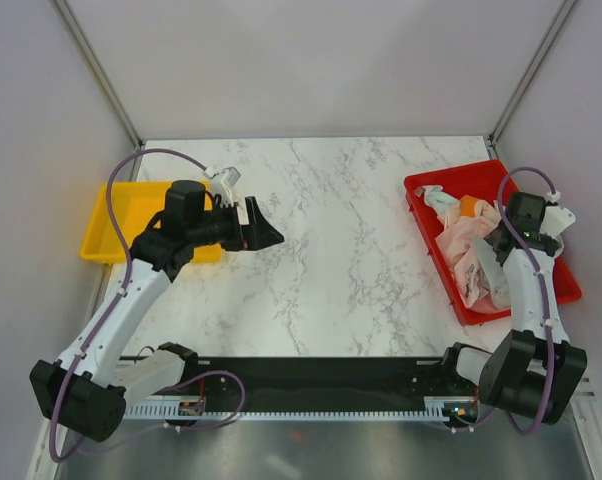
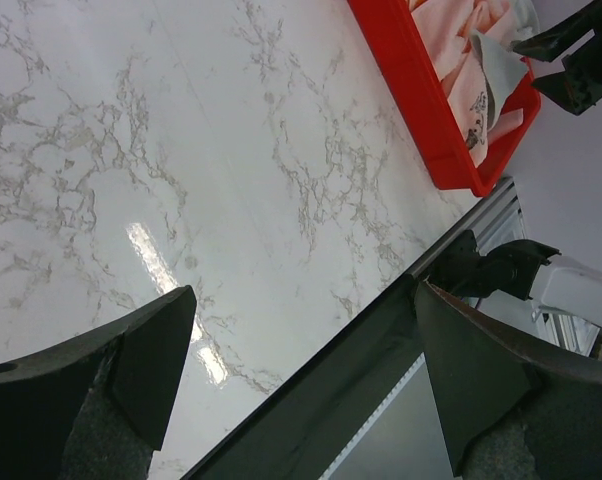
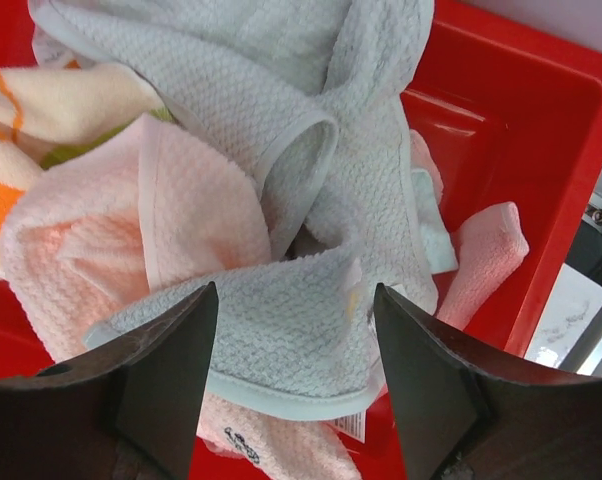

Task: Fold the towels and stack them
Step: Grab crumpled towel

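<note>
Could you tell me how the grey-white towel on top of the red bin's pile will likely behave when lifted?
Probably floppy: the grey-white towel lies in soft folds. Likely light, being thin waffle cloth. It may drag the pink towel it overlaps in the red bin.

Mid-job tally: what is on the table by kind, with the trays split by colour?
Red tray: 1
Yellow tray: 1
Towel heap: 1, in the red tray; the folds hide how many towels it holds
Total: 3
</note>
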Robot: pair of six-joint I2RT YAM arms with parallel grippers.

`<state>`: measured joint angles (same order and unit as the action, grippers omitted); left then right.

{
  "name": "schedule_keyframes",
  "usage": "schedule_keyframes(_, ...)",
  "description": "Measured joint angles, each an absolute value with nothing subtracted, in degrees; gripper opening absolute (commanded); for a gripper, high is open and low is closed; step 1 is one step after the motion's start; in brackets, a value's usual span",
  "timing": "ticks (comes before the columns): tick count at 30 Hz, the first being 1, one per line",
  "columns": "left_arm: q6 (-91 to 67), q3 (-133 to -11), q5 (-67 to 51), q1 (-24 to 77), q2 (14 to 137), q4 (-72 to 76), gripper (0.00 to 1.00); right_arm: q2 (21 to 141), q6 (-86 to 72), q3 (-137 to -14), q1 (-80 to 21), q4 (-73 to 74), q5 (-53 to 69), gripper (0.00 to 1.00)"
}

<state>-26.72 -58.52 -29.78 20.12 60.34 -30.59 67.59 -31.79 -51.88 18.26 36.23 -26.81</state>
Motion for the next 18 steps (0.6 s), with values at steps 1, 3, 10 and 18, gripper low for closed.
schedule_keyframes(1, -26.7, -58.5, -29.8, 20.1, 60.6, -30.6, 0.98, 67.1, -31.9, -51.5, 19.1, 35.5, -26.4, 0.7)
schedule_keyframes(3, -26.7, -58.5, -30.1, 20.1, 61.5, -30.7, 0.98, 67.1, -31.8, -50.9, 20.6, 34.0, -25.2, 0.69)
schedule_keyframes(10, -26.7, -58.5, -30.1, 20.1, 62.4, -30.9, 0.97, 68.4, -31.3, -47.9, 24.3, 31.5, -20.3, 0.29)
schedule_keyframes(18, -26.7, -58.5, -30.1, 20.1, 62.1, -31.0, 0.98, 63.6, -30.7, -50.0, 24.7, 34.5, -17.2, 0.0)
